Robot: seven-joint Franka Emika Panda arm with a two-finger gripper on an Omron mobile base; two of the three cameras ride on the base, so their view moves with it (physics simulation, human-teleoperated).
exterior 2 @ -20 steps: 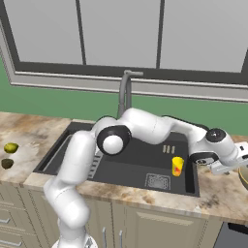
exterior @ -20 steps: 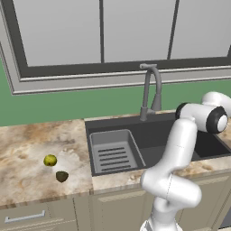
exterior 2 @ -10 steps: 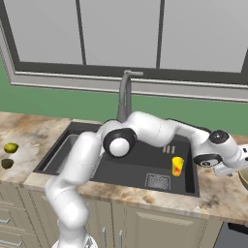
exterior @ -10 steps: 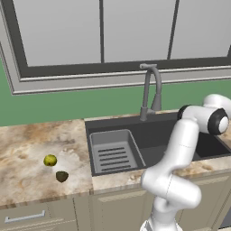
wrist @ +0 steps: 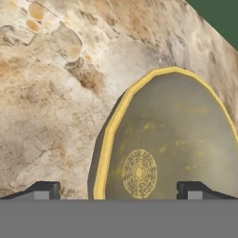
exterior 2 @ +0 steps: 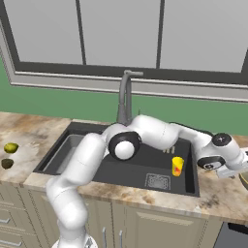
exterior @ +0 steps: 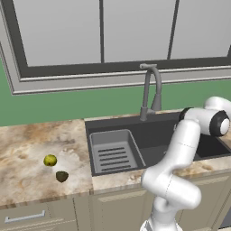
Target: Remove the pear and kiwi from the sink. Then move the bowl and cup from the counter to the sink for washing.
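The tan-yellow bowl point(wrist: 172, 135) lies on the marbled counter point(wrist: 56, 93) right below my gripper point(wrist: 118, 190). The gripper is open, its two fingertips point(wrist: 44, 189) stand on either side of the bowl's left rim, and nothing is held. In the right base view the arm stretches over the sink point(exterior 2: 87, 145) to the far right, where the bowl point(exterior 2: 243, 180) peeks in at the frame's edge. A yellow cup point(exterior 2: 178, 166) stands upright inside the sink. The pear point(exterior: 50, 159) and the kiwi point(exterior: 62, 176) rest on the counter left of the sink.
The grey gooseneck faucet point(exterior: 151, 90) rises behind the sink. A ribbed tray insert point(exterior: 113, 151) fills the basin's left half. A window and a green wall run behind the counter. The counter's front edge drops to pale cabinet fronts point(exterior 2: 145, 223).
The arm has shifted its elbow and sunk slightly toward the bowl at the far right. The gripper stays open. Fruit and cup have not moved.
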